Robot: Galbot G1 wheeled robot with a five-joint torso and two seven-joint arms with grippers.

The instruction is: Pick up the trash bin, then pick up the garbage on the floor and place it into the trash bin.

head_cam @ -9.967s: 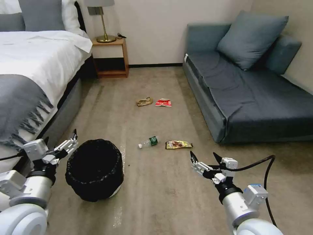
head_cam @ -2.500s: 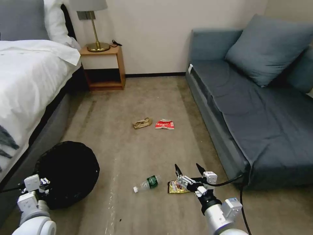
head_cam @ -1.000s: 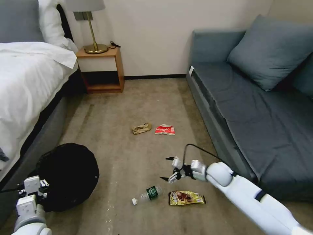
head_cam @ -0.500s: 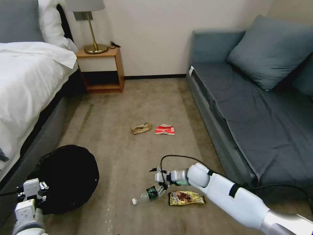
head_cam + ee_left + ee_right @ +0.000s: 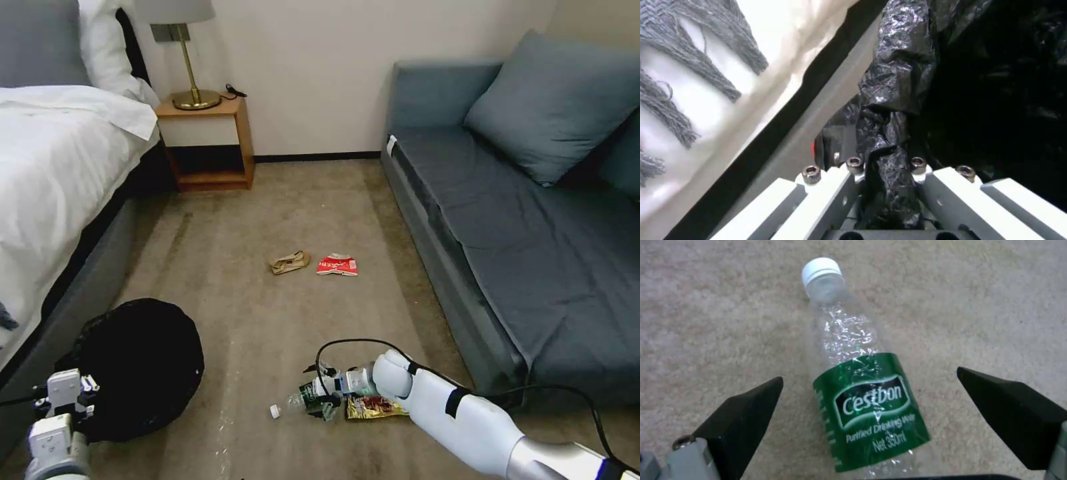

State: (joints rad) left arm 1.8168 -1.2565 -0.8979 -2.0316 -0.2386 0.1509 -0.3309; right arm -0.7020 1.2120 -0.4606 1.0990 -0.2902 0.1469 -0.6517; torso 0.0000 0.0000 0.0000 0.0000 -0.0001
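Two dark fingertips (image 5: 746,413) of right gripper (image 5: 871,406) spread wide, straddling clear bottle (image 5: 862,396) at its green label, not touching; white cap pointing away from the palm, snack wrapper (image 5: 373,407) just beside on carpet (image 5: 280,220). Left gripper (image 5: 887,170) clamped on black liner of trash bin (image 5: 143,360), beside bed (image 5: 53,173).

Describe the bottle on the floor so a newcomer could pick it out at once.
Start at the blue sofa and look down to the carpet by its near corner, where the right gripper hangs open over the litter. The clear bottle lies on its side between its fingers, beside a yellow-brown snack wrapper. Its white cap and green label set it apart.
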